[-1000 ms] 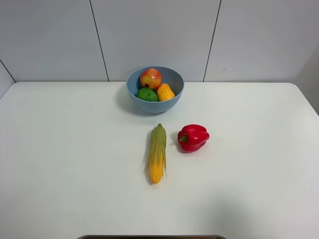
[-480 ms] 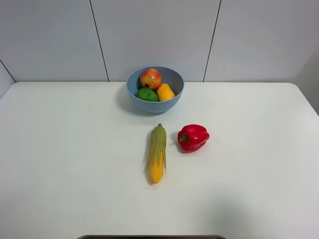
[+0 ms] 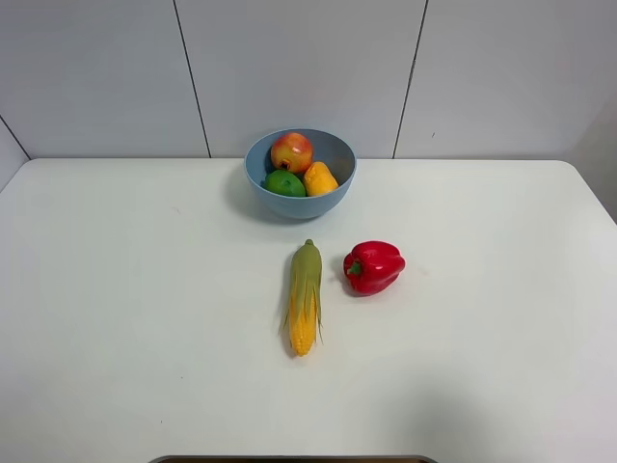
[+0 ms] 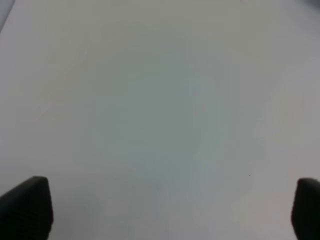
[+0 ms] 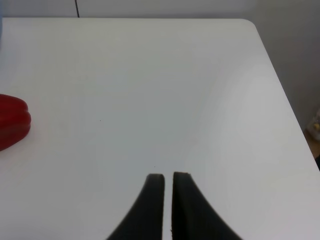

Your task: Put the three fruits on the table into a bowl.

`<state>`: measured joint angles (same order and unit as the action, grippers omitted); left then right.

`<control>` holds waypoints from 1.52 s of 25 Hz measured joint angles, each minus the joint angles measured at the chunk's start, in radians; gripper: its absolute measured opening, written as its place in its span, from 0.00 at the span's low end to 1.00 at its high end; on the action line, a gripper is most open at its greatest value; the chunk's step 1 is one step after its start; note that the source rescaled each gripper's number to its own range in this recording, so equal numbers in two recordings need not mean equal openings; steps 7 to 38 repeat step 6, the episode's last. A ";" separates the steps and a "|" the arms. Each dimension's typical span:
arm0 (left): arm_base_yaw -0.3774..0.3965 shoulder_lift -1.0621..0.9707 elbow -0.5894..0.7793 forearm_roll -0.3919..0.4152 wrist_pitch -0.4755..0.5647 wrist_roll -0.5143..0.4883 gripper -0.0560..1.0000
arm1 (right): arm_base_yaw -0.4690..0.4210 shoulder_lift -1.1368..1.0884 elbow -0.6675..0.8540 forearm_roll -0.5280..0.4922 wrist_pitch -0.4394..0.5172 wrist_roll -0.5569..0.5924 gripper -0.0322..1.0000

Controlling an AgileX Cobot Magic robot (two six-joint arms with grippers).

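The light-blue bowl [image 3: 300,174] stands at the back middle of the white table [image 3: 116,289]. Inside it lie the red-yellow round fruit [image 3: 291,151], the small green fruit [image 3: 285,183] and the orange-yellow oblong fruit [image 3: 320,178]. Neither arm shows in the exterior high view. In the left wrist view my left gripper [image 4: 170,207] is open, its two dark fingertips [image 4: 27,205] far apart over bare tabletop. My right gripper [image 5: 168,180] is shut with nothing between its fingers, over the white table.
A yellow-green corn cob [image 3: 305,297] lies in the middle of the table. A glossy red bell pepper [image 3: 372,266] sits just right of it, and its edge also shows in the right wrist view as the bell pepper [image 5: 12,121]. A tiled white wall stands behind.
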<state>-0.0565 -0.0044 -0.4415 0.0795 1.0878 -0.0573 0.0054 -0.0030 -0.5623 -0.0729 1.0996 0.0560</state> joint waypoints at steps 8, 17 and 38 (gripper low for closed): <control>0.000 0.000 0.000 -0.001 0.000 0.000 0.98 | 0.000 0.000 0.000 0.000 0.000 0.000 0.03; 0.000 0.000 0.000 -0.001 0.000 0.000 0.98 | 0.000 0.000 0.000 0.000 0.000 0.000 0.03; 0.000 0.000 0.000 -0.001 0.000 0.000 0.98 | 0.000 0.000 0.000 0.000 0.000 0.000 0.03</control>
